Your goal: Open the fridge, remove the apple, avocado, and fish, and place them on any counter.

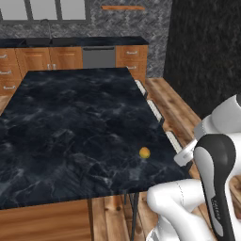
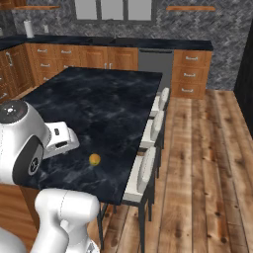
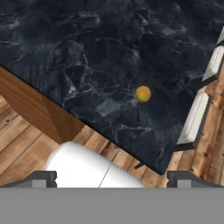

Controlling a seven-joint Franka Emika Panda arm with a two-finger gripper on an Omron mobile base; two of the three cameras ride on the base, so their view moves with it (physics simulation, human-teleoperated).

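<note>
In the left base view, the apple (image 1: 144, 152) lies on the black marble bench (image 1: 70, 122) near its front corner, beside the white stools (image 1: 155, 112) that line the bench's edge.

In the right base view, the apple (image 2: 94, 159) rests alone on the bench (image 2: 99, 104).

In the hand view, the gripper (image 3: 112, 178) stands wide and empty; the apple (image 3: 142, 93) sits well ahead of it on the bench (image 3: 96, 52), apart from both fingertips (image 3: 41, 178).

Yellow apple (image 1: 144, 152) resting on black marble counter (image 1: 70, 122), near its right edge
</note>
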